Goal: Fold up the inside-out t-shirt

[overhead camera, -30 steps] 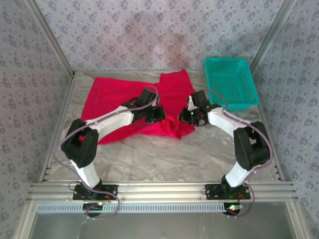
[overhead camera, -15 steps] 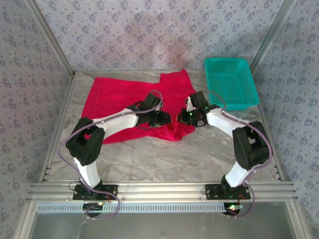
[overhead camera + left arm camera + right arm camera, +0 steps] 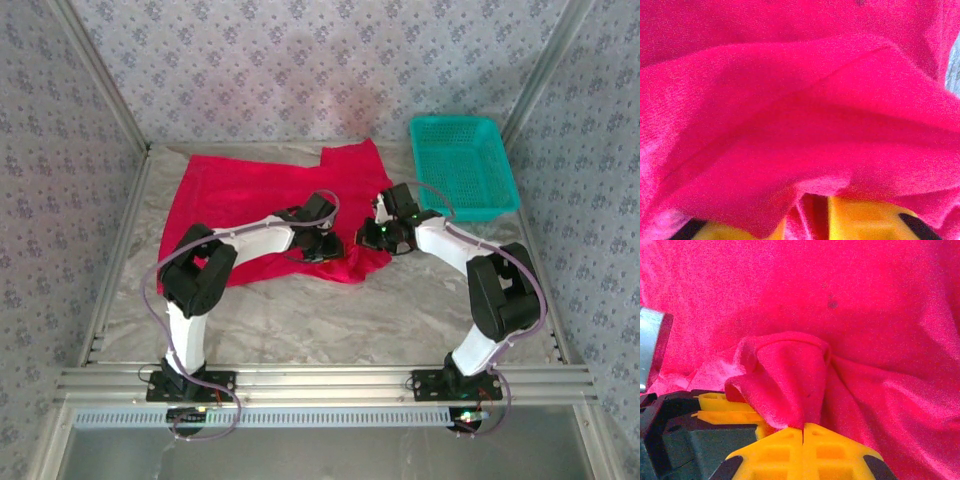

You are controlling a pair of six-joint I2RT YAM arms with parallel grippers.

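The right gripper (image 3: 803,432) is clamped shut on a t-shirt (image 3: 850,310) fold between its jaws; cloth drapes over the left gripper (image 3: 807,222), jaws partly open.

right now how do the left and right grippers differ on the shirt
The left gripper holds its fingers apart, t-shirt cloth draped over and between them; the right gripper has them pressed together, a raised fold at their tips. The left gripper sits further in, the right gripper at the cloth's right edge. Both touch the t-shirt.
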